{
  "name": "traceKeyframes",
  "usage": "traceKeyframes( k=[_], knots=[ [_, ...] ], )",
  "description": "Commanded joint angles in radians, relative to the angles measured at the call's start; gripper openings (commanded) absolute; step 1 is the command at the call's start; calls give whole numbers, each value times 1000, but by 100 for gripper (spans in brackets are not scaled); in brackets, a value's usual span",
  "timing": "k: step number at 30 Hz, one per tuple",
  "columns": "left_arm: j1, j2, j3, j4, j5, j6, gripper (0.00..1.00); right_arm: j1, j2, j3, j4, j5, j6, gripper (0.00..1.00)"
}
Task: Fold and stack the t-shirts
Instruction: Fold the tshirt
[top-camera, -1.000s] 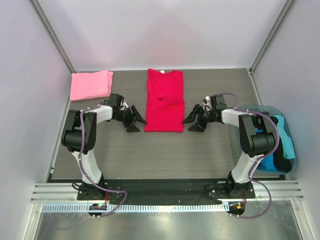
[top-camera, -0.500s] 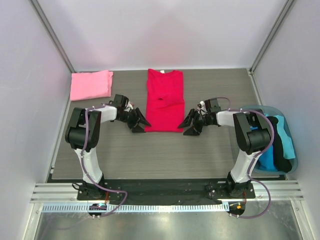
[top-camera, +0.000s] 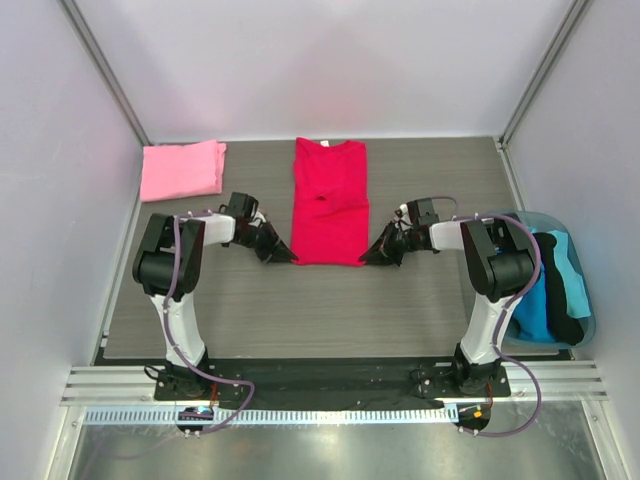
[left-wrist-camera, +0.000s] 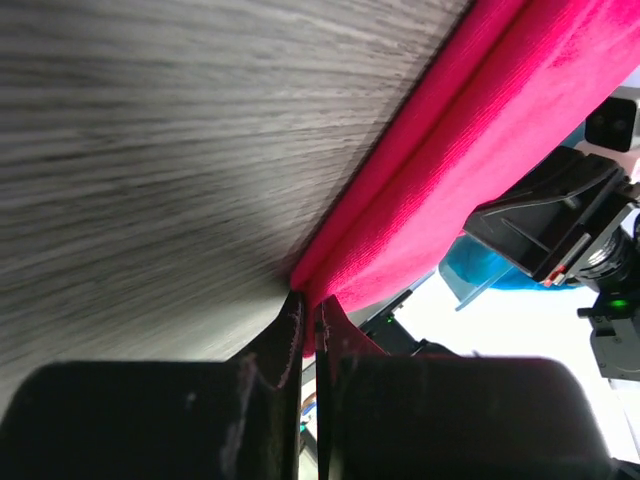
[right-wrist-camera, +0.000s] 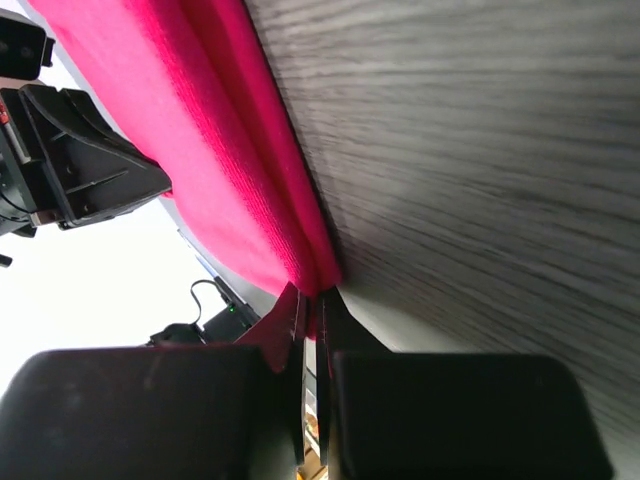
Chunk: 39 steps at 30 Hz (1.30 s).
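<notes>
- Since the earlier frames, the left claw (top-camera: 283, 253) and the right claw (top-camera: 372, 256) have been drawn inward across the table (top-camera: 300, 310). They are now set against the near corners of the crimson t-shirt (top-camera: 328, 205), where a gap was seen before.
- The table is seen to carry both tees, with the arms reaching in from its near edge.
- The crimson t-shirt is laid mid-table as a narrow lengthwise strip, with its neck toward the far edge and its hem nearest the arms.
- A blue tub (top-camera: 585, 300) holding blue and black cloth is seen at the right edge, well apart from the work.
- The pink t-shirt (top-camera: 182, 170) is laid folded at the far left corner, well apart from the crimson one.
- In each wrist view the claw's fingers are pressed nearly together at the table surface. Crimson hem appears to be pinched between the tips on both sides.
- The step in hand is judged to be the hem-to-neck fold.
  - All layers at each corner should be caught before anything is lifted.
  - Both corners should be raised together and level, with the hem kept taut between them.
  - The hem should be carried straight toward the neck and laid square.
  - Release should be held back until the cloth lies flat.
</notes>
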Motion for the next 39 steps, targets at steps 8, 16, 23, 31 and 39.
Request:
traceKeyframes(
  k=[8,16,23,31,39],
  knots=[
    [-4,-205,-53,-21,-28,-41,0,-18,-243,-49,-55,-14,-33,2],
    [-25,-366,-39,-66,-43,19,0,-46,-441,-56,-201,-51,-111,1],
    [-54,-470,-16,-116,-78,77,0,-46,-524,-16,-285,-54,-172,2],
    [-60,-503,1,-107,-95,80,0,-49,-568,4,-324,-28,-215,2],
    [-57,-343,146,-29,-104,94,0,-96,-406,121,-173,-28,-188,2]
  ],
)
